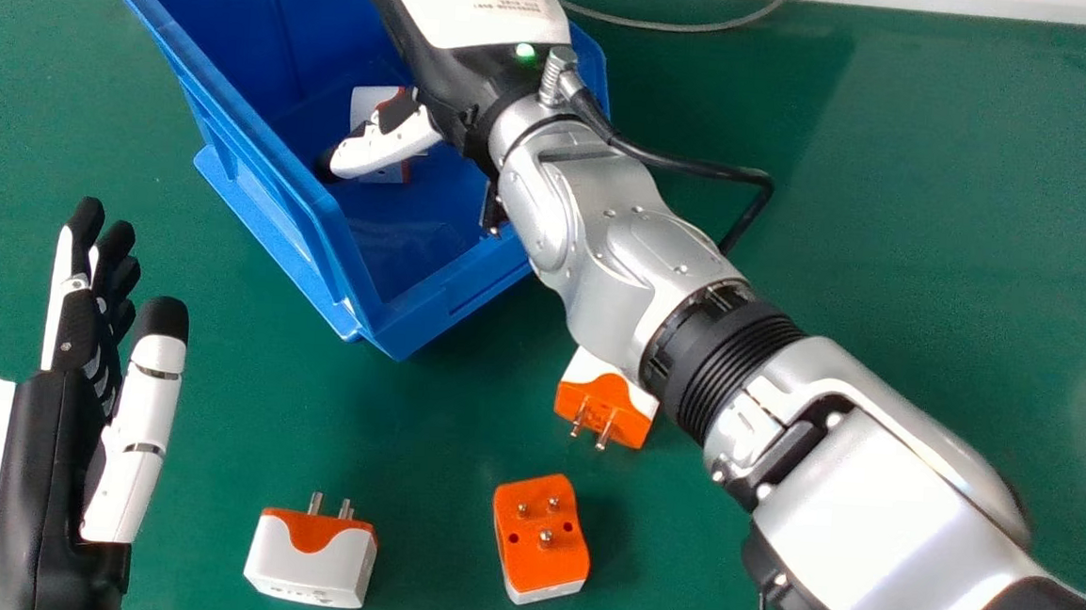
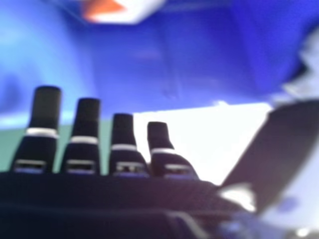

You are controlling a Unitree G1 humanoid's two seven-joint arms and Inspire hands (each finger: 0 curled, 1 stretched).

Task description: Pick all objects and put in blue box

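One adapter (image 1: 369, 104) is lying inside the blue box (image 1: 454, 300), where the thumb of the right hand (image 1: 455, 54) is partly covering it; that hand is holding its fingers straight and open. A second adapter (image 1: 605, 398) is sitting near the box, the silver right forearm (image 1: 879, 514) partly blocking it. A third adapter (image 1: 541, 541) and fourth adapter (image 1: 311, 560) are resting closer in on the green table (image 1: 934, 225). The left hand (image 1: 52, 464) is showing open at the left. A grey cable (image 1: 692, 26) is running beyond the box.

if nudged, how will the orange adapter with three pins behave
The adapter looks like hard plastic, so it should stay stiff. Its blocky shape suggests sliding rather than rolling, and its protruding pins could catch.
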